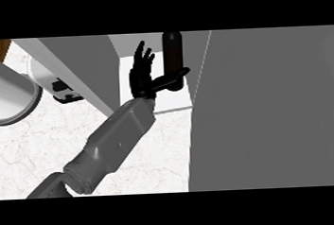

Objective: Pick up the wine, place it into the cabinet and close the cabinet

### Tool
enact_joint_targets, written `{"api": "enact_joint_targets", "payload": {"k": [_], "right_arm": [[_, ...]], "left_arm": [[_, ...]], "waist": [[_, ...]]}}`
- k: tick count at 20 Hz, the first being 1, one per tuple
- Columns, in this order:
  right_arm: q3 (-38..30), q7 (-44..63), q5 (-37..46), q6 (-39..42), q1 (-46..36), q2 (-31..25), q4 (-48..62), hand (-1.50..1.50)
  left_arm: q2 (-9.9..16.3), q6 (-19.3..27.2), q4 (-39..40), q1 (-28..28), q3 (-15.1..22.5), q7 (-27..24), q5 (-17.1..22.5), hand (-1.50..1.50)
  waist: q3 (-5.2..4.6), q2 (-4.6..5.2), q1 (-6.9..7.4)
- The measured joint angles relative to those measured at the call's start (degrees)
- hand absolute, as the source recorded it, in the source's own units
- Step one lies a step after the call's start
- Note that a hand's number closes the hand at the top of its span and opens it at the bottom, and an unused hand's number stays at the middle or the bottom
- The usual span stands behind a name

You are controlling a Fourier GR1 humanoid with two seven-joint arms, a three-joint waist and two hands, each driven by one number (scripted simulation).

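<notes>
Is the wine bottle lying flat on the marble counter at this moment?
No. The wine bottle stands upright inside the cabinet opening, with the hand beside it, fingers straight and thumb against the bottle.

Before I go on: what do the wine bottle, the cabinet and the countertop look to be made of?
Wine bottle: dark, smooth, probably glass, though no shine confirms it. Cabinet: flat matte grey panels, likely painted board or laminate. Countertop: white with faint reddish veins, marble-like stone. The left hand is beside the bottle.

Left hand [141,73] raised on an outstretched grey forearm, fingers straight and pointing up, thumb stuck out sideways.
</notes>
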State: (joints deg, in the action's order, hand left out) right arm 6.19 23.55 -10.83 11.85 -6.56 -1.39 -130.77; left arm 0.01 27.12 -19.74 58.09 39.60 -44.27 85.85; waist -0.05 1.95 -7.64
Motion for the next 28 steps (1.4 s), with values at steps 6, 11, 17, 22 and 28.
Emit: {"api": "enact_joint_targets", "payload": {"k": [6,11,17,22,28], "right_arm": [[-0.1,0.3,-0.3,-0.1,0.2,-0.1,-0.6,-1.5],[0.7,0.2,1.2,-0.9,-0.2,0.6,-0.2,-1.5],[0.5,1.4,0.3,-0.8,0.6,0.2,-1.0,-1.5],[-0.9,2.0,-0.9,-0.4,0.6,-0.7,-1.4,-1.5],[0.1,3.4,0.6,-2.0,0.5,0.0,-2.3,-1.5]], "left_arm": [[0.0,1.4,0.4,2.2,3.8,-0.1,-1.3,-1.5],[0.0,1.7,-0.1,2.8,4.9,-1.6,-0.8,-1.5],[0.0,2.0,-3.1,1.8,6.2,-4.3,0.4,-1.5],[0.0,1.4,-6.1,0.3,7.8,-5.3,2.0,-1.5],[0.0,0.1,-9.3,-2.3,11.0,-6.5,2.4,-1.5]], "waist": [[0.01,-0.19,0.49],[0.0,-0.25,0.96],[0.02,-0.61,1.93],[0.03,-0.84,2.71],[0.02,-1.16,3.92]]}}
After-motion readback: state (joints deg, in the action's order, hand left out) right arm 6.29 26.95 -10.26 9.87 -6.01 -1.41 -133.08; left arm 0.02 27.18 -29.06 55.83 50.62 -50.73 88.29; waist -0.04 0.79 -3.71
